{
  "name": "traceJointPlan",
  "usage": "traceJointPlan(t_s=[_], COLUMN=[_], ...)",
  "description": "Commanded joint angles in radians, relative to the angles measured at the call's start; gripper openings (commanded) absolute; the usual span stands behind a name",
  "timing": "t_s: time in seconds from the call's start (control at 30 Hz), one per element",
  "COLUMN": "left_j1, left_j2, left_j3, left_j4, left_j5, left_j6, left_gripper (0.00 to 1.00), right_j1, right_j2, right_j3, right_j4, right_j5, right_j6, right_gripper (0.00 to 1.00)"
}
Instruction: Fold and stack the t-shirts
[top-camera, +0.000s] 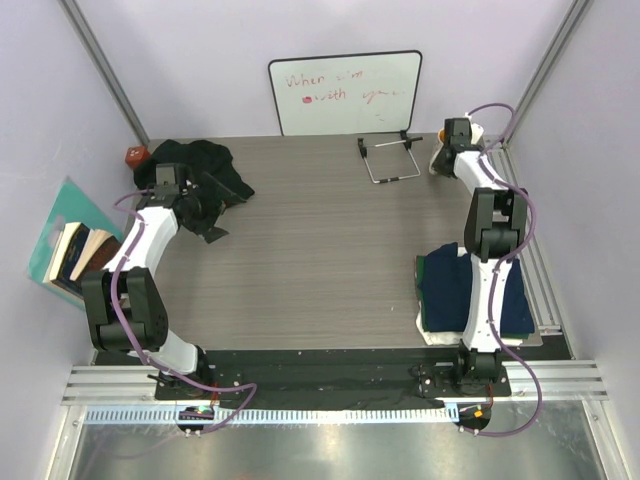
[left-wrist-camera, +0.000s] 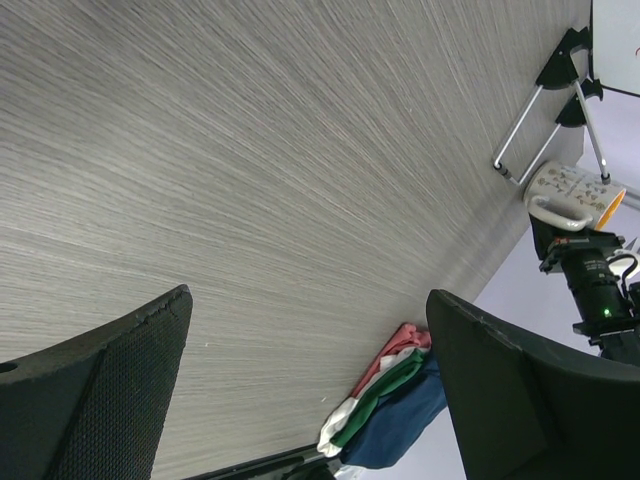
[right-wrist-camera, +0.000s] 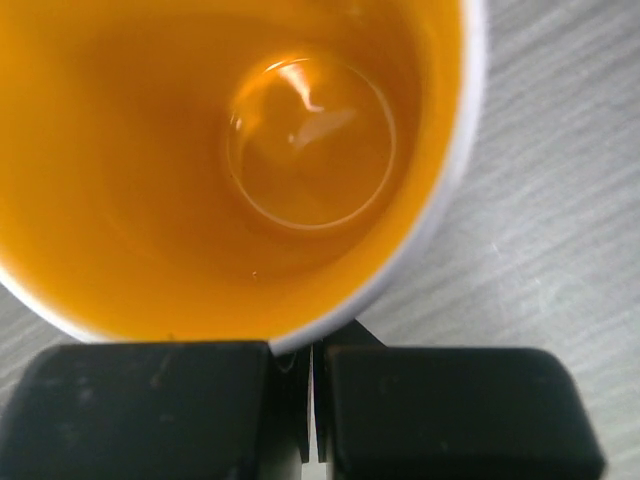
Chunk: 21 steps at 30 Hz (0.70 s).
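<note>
T-shirts (top-camera: 441, 288) stacked, outstretched right claw (right-wrist-camera: 312, 348) shut beside mug (right-wrist-camera: 200, 200)

Lilac walls (top-camera: 200, 60), grey wood-grain table (top-camera: 320, 250), whiteboard (top-camera: 345, 92) leaning at back

The right arm (top-camera: 488, 270) hides the middle of the folded t-shirts (top-camera: 445, 285). The whiteboard (top-camera: 345, 95) script is large enough to read. The mug (right-wrist-camera: 150, 200) (orange inside) overruns the right wrist view — its outside barely shows.

The black t-shirt (top-camera: 205, 163) lies crumpled far left, while folded shirts (top-camera: 445, 288) sit stacked near right.
</note>
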Motion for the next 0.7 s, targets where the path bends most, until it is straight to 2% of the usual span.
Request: traceJointPlan(t_s=[0.0,0.2,0.43,0.53,0.57,0.67], left_j1=[-0.003,-0.001,0.002,0.002,0.002,0.004], left_j2=[-0.023,-0.029,-0.043,-0.042,-0.040,-0.037], left_j3=[0.048,0.058,0.059,0.064,0.065,0.081], left_j4=[-0.014,-0.034,-0.057,-0.064,-0.071,-0.103], left_j5=[0.004,-0.007,-0.024,-0.024,-0.027,-0.099], left_j6=[0.032,0.041,0.055,0.063,0.064,0.077], left_gripper=[1.00,1.00,1.00,1.00,1.00,1.00], right_j1=[0.002,-0.008,-0.009,-0.008,-0.008,0.006], right_j2=[0.063,0.145,0.208,0.191,0.161,0.090], right_j3=[0.127,0.242,0.298,0.273,0.253,0.116], right_j4=[0.006,-0.010,-0.009,-0.006,0.002,0.049], right_j5=[0.026,0.026,-0.001,-0.046,-0.073,-0.109], right_j6=[-0.021,-0.019,-0.015,0.013,0.017,0.040], right_gripper=[0.01,0.01,0.01,0.10,0.32,0.33])
